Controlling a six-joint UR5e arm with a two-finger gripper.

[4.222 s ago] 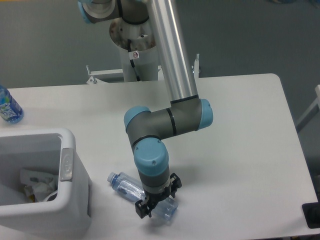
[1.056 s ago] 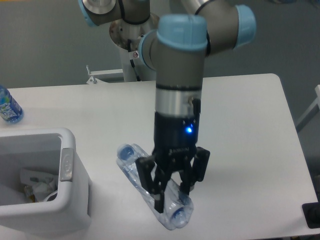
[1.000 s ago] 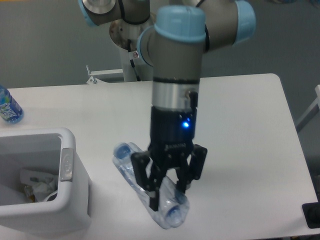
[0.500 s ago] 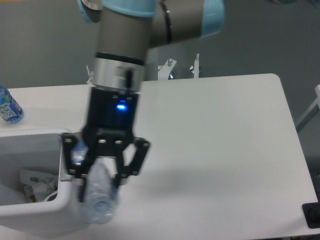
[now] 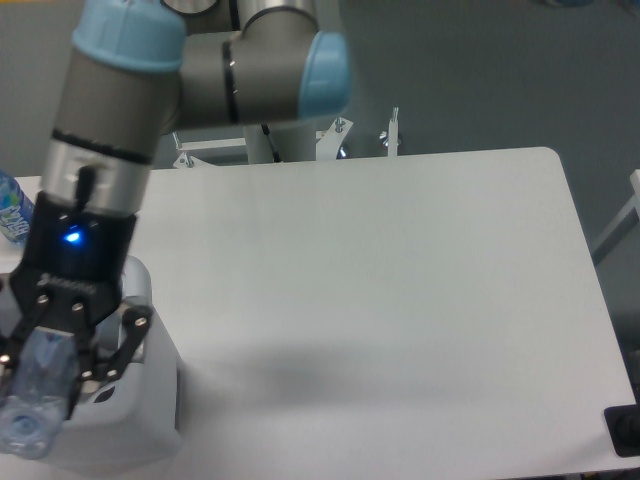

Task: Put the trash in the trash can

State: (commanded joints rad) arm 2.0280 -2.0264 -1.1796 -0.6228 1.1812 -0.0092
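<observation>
My gripper (image 5: 50, 375) is shut on the trash, a crushed clear plastic bottle (image 5: 33, 400), and holds it in the air above the trash can (image 5: 150, 410) at the lower left. The bottle hangs tilted, with its blurred lower end near the frame's bottom left corner. The arm and gripper hide most of the white bin; only its right rim, right wall and grey handle inset (image 5: 133, 335) show. The bin's inside is hidden.
An uncrushed bottle with a bright blue label (image 5: 10, 213) stands at the table's far left edge, partly behind the arm. The robot base and metal brackets (image 5: 340, 135) sit behind the table's back edge. A dark object (image 5: 625, 432) lies at the lower right corner.
The gripper has carried the bottle further left, from beside the bin's right rim to over the bin. Earlier it lifted the bottle off the table.
</observation>
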